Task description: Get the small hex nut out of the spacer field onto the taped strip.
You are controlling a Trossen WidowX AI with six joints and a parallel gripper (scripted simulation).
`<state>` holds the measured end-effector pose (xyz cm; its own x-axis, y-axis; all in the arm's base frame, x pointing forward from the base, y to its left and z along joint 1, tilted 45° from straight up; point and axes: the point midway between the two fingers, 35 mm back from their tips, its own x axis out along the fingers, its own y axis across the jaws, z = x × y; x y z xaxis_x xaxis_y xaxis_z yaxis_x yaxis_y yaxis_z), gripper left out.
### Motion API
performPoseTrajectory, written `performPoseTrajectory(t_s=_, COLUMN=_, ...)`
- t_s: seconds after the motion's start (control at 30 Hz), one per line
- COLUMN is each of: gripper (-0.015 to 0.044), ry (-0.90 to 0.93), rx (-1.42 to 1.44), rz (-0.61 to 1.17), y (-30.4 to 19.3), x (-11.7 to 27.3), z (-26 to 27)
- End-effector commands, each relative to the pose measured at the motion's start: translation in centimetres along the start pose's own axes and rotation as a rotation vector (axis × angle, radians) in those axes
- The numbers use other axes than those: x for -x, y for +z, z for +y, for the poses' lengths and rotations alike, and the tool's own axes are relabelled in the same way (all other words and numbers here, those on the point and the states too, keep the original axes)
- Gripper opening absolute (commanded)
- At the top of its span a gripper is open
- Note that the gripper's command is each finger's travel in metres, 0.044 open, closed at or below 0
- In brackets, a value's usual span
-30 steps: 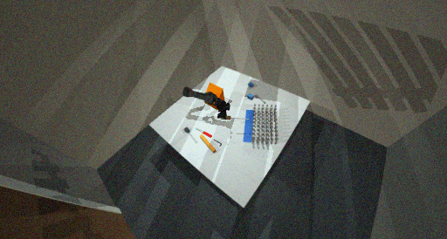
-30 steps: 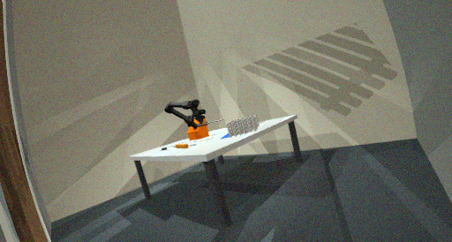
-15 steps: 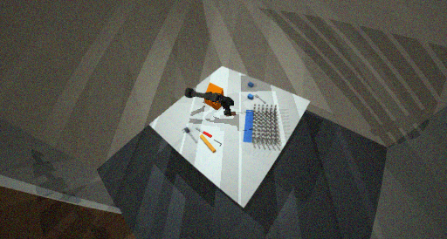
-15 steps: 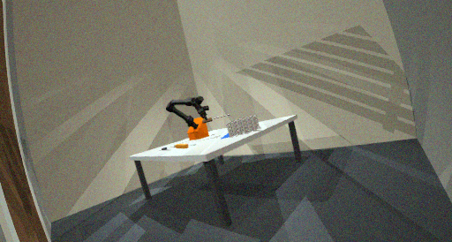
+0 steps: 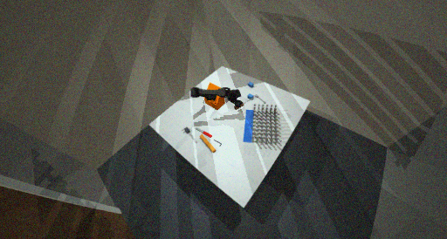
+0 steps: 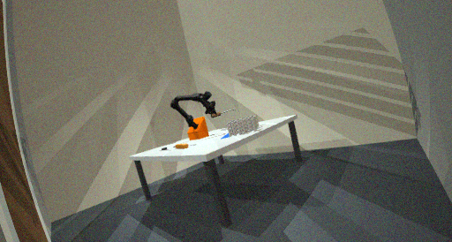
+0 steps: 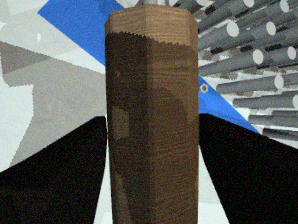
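My gripper (image 5: 238,105) (image 6: 215,115) (image 7: 152,124) is shut on the wooden handle of a tool (image 7: 150,60) with a thin metal shaft (image 6: 227,111). It holds the tool above the table, beside the spacer field. The tool's far tip is out of the wrist view. The small hex nut (image 7: 200,88) lies on the blue taped strip (image 5: 248,119) (image 6: 225,136) (image 7: 75,20), close to the front row of spacers, just right of the handle in the wrist view. The metal spacers (image 5: 266,123) (image 6: 243,125) (image 7: 257,56) stand in rows behind the strip.
An orange-handled tool (image 5: 207,143) (image 6: 181,146), a red-handled tool (image 5: 207,134) and a small dark piece (image 5: 187,130) lie away from the field. Two blue pieces (image 5: 251,84) (image 5: 250,96) lie near the back edge. An orange block (image 5: 211,88) (image 6: 199,128) is at the arm's base.
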<state>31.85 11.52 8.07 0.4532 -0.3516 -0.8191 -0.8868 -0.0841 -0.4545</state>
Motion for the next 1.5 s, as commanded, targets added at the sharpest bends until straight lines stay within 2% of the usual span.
performPoseTrajectory(t_s=0.0, gripper=0.0, ry=0.034, rx=0.112, rz=-0.052, y=3.1, x=0.0, z=0.7)
performPoseTrajectory(t_s=0.37, gripper=0.0, ry=0.139, rx=0.397, rz=-0.154, y=10.2, x=-0.3, z=4.1)
performPoseTrajectory(t_s=0.8, gripper=0.0, ry=0.23, rx=0.695, rz=-0.279, y=18.4, x=-0.5, z=10.6)
performPoseTrajectory(t_s=1.47, gripper=0.0, ry=0.405, rx=1.112, rz=-0.388, y=25.4, x=-0.8, z=20.5)
